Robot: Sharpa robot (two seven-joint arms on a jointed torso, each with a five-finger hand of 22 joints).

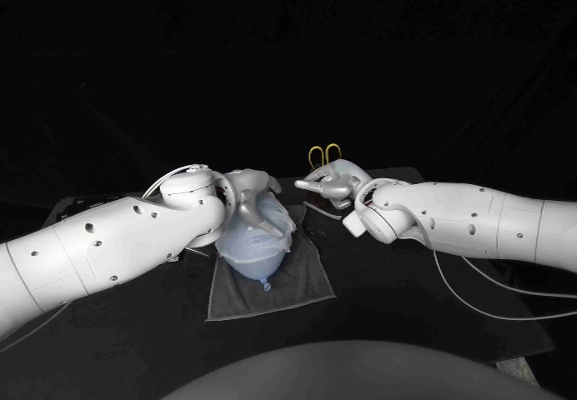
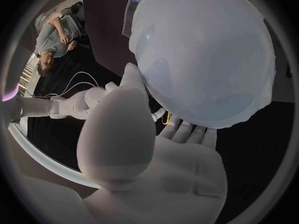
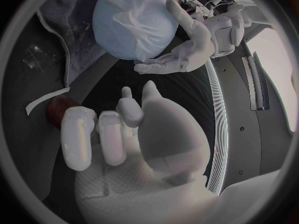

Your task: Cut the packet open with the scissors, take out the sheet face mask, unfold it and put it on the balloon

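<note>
Clearly the left hand (image 1: pixel 247 198) is nearer: spread wide and empty, it touches the far end of the balloon (image 1: pixel 250 254), which lies near-to-far on the towel (image 1: pixel 307 279) with the mask (image 1: pixel 274 218) over it. The right hand (image 1: pixel 331 185), curled shut and empty, stands apart to the right.

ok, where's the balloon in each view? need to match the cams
Head view: balloon at centre, on the grey towel, left robot hand at its far end.
Left wrist view: balloon just beyond the left robot hand.
Right wrist view: balloon across the table, left robot hand cupped beside it.
Shared landmark: the left robot hand.
</note>
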